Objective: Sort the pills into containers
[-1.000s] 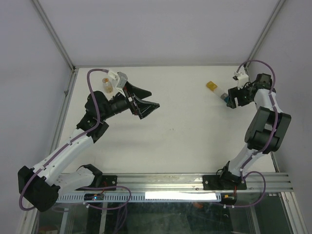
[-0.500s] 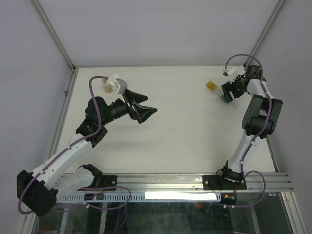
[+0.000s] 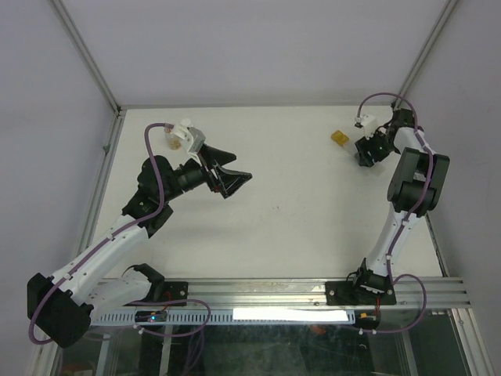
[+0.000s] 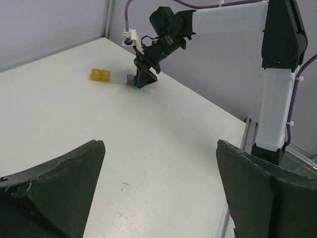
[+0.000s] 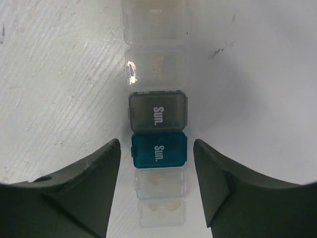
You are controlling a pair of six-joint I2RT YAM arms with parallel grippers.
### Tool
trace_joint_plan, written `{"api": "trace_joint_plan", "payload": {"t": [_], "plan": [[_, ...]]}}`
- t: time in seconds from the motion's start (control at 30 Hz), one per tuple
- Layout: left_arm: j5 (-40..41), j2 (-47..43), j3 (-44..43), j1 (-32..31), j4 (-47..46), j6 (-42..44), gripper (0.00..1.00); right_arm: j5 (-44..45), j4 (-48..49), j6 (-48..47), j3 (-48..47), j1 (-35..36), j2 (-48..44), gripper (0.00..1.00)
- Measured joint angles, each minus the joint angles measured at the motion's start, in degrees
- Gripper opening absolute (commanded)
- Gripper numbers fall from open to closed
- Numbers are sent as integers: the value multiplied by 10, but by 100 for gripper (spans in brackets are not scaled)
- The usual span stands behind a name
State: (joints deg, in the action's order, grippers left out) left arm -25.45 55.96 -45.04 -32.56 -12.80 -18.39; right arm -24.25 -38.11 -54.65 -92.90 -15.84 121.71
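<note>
The right arm (image 3: 411, 188) has pulled in tighter over the far right corner of the bench (image 3: 297, 211) in the last second. The left arm (image 3: 141, 211) has only shuffled a bit and hangs mid-air over the left side.

So the action is all on the right. The right end effector (image 3: 368, 149) now sits right on top of the pill box strip, where a second ago it was off to one side with a bit of teal showing next to it. It looks like it's lining up a grab on the box, so the sorting itself hasn't really got going.

From its own camera, the right end effector (image 5: 157, 148) is partly open and narrowing. Its fingers straddle the teal compartment (image 5: 158, 150) with a gap on each side, so it's not gripping or touching anything yet.

The left end effector (image 4: 158, 148) is spread wide with nothing in it.

The teal compartment lies flat on the bench, between a grey compartment (image 5: 157, 110) and a clear section (image 5: 159, 184). The yellow container (image 3: 339, 138) sits just to the left of all that. No loose pills can be made out anywhere.
</note>
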Motion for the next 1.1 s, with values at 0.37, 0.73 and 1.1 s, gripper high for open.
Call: {"api": "trace_joint_plan", "payload": {"t": [0.37,0.73,1.1], "plan": [[1,-1,1,0,8,2,99,-19,-18,-46,13,8,-1,49],[-47,-32,78,-3,-60,16,99,-55,-28,-100,194,70,-134,46],[-62,-47,196,-97,-182,91,99,-92,-46,-166,394,274,-330,46]]}}
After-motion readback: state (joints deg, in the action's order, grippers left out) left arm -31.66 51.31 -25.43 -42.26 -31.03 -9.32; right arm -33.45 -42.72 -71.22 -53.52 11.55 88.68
